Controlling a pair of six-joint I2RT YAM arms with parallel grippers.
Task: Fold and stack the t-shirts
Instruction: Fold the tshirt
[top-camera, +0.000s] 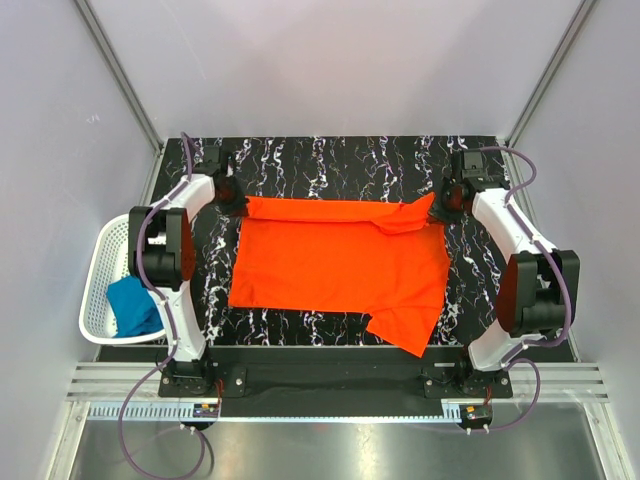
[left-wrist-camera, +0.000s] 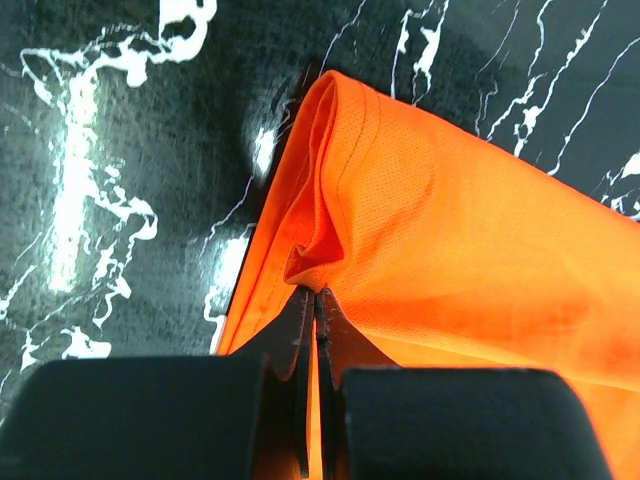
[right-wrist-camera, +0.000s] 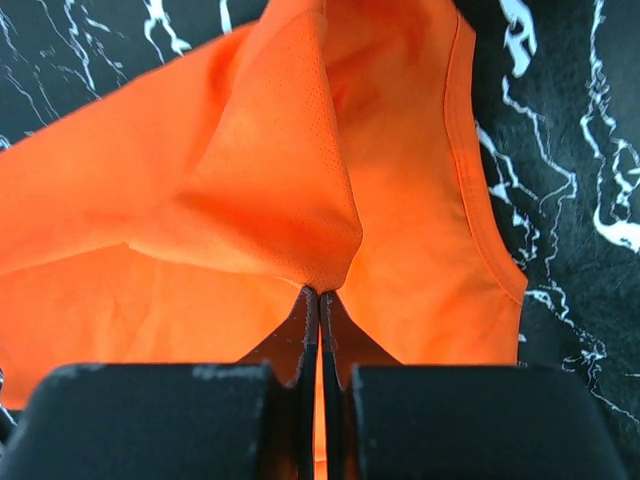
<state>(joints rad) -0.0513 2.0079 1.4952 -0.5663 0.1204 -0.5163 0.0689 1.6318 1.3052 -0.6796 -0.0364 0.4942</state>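
Spread over the middle of the black white-veined table (top-camera: 330, 160): one bright orange-red soft cloth short-sleeved t-shirt (top-camera: 335, 270), wider span running from 9 to 3 o'clock in the top view, one loose flap pointing out toward 5 o'clock.

Gripped along its far edge by both tools. Left tool (left-wrist-camera: 316, 293) clenched on the far corner at 10 o'clock, jaws pressed together, a small bunch of cloth just in front of them. Right tool (right-wrist-camera: 319, 291) clenched on the opposite far corner at 2 o'clock, same tight closing, a raised fold of cloth peaking at the grip, a hemmed edge going off toward 1 o'clock in its wrist view. Far edge drawn fairly straight between the two grips, a little turned over near the right one.

Second shirt: teal blue soft cloth t-shirt (top-camera: 133, 307), crumpled inside the white plastic mesh basket (top-camera: 100, 262) at 8 o'clock, beside the table, nearer to the left tool than to the right tool, touched by neither.

Judged as the first fold in hand, nothing stacked yet. Rest of the orange-red cloth lying toward 6 o'clock from both tools. Probably needed next: carry the held edge toward 6 o'clock over the body, both sides at equal pace, fold line parallel to the 9-to-3 axis. Possible trouble: flap at 5 o'clock left outside the fold.
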